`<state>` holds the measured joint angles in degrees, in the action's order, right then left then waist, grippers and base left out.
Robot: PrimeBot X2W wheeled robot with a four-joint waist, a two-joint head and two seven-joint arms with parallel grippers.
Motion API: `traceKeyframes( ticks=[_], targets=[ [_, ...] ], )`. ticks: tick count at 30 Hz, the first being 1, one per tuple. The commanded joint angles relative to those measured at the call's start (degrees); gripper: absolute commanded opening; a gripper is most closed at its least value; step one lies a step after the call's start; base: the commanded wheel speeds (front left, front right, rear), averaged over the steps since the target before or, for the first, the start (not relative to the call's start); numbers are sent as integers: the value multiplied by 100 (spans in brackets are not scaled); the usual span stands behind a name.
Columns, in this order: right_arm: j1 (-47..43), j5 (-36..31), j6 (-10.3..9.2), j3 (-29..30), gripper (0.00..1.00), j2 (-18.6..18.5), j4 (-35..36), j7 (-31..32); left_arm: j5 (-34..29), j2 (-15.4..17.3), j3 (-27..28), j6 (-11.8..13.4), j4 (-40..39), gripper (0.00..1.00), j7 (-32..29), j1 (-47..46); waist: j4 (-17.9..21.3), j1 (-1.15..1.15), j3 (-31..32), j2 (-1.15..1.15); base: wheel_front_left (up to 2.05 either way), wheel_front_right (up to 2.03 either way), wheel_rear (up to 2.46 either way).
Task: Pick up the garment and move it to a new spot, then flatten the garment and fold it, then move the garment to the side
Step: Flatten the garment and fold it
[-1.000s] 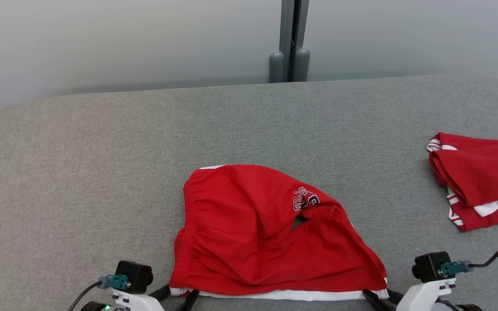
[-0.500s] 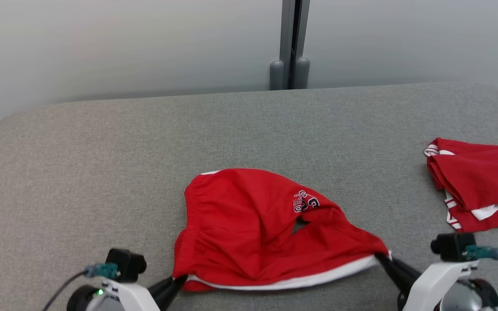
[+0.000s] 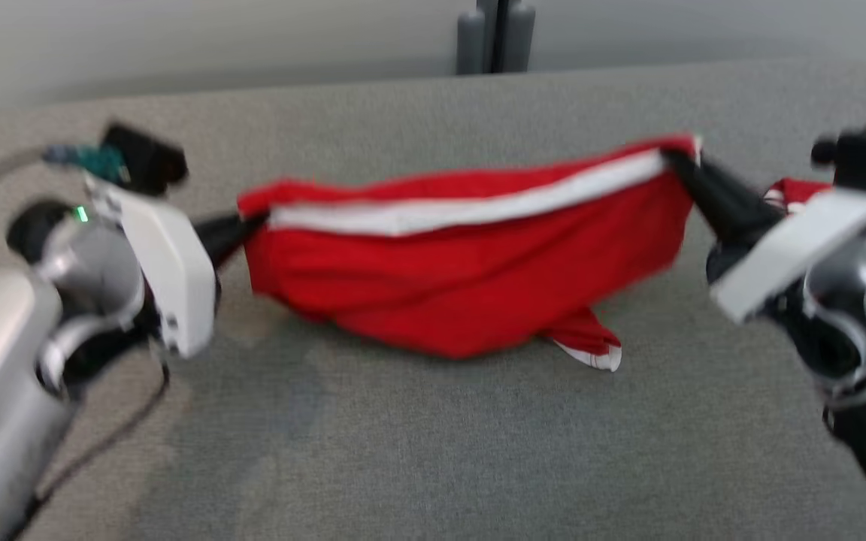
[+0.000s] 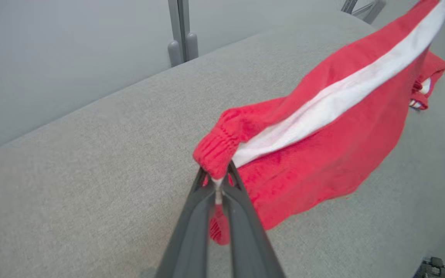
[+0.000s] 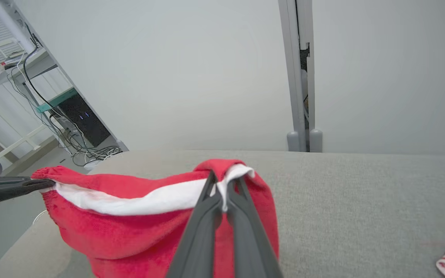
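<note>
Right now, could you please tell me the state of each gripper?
Left gripper: closed, holding one end of the garment.
Right gripper: closed, holding the garment's other end.

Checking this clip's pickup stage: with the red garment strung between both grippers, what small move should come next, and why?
Probably lift both arms slightly higher, grips shut. The left gripper and right gripper each pinch an end of the white-striped edge of the garment, stretched between them, but its lowest corner seems to touch the table; clearing it should prevent dragging during the carry.
</note>
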<state>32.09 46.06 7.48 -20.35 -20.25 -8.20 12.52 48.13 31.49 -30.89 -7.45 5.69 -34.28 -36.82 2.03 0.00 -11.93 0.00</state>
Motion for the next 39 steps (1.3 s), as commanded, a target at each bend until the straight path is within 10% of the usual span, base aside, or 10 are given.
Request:
traceKeyframes(
  ticks=[1,9,23,39],
  targets=[
    [256,70,2,-43,0,-66,-86,-72,67,36,-3,-4,84,0,-61,-304,92,0,-473,0,0,0,0],
    [2820,663,2,-642,0,-494,-895,-415,124,59,-353,-3,1157,0,-425,-2970,118,0,-1529,0,0,0,0],
    [5959,922,0,-1571,0,-925,-2200,-1267,-3,-276,-1138,0,2872,0,926,-5791,49,0,-2187,0,0,0,0],
    [5067,1696,1,-3468,0,-1179,-2522,-1255,1412,-246,-2671,-1,3048,0,1586,-4555,13,0,-1523,0,0,0,0]
  ],
)
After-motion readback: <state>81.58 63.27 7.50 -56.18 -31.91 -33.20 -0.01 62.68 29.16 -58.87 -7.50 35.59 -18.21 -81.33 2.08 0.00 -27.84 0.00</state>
